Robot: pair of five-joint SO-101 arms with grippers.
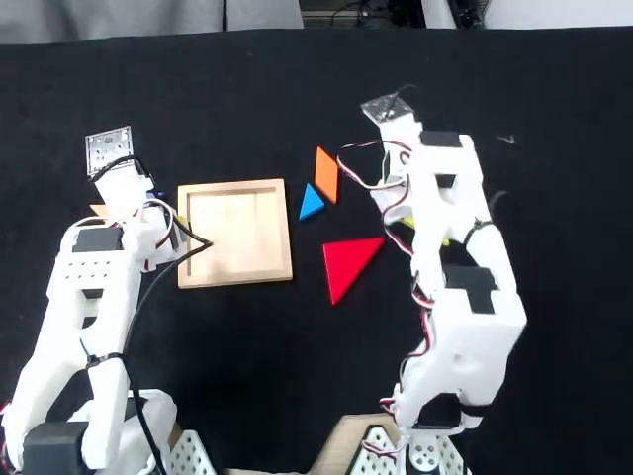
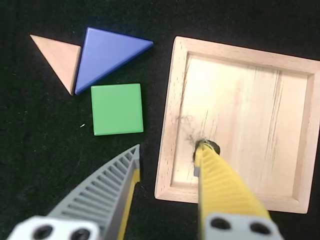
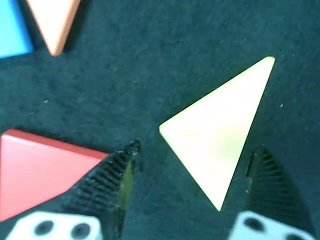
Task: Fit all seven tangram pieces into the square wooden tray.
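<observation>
The square wooden tray (image 1: 234,275) lies left of centre, its floor bare wood. My left gripper (image 2: 171,148) is open and straddles the tray's left wall (image 2: 167,125), with the yellow finger (image 2: 215,175) inside and the grey finger (image 2: 112,175) outside. Beside the tray lie a green square (image 2: 117,109), a large blue triangle (image 2: 102,55) and a pale wooden triangle (image 2: 60,55). My right gripper (image 3: 197,148) is open low over a yellow triangle (image 3: 220,115), one finger on each side. A red triangle (image 1: 346,262), a small blue triangle (image 1: 311,203) and an orange parallelogram (image 1: 326,174) lie between the arms.
Black cloth covers the table. In the high view the right arm (image 1: 460,247) covers the yellow triangle, and the left arm (image 1: 89,297) covers the pieces left of the tray. The table's far edge is open cloth.
</observation>
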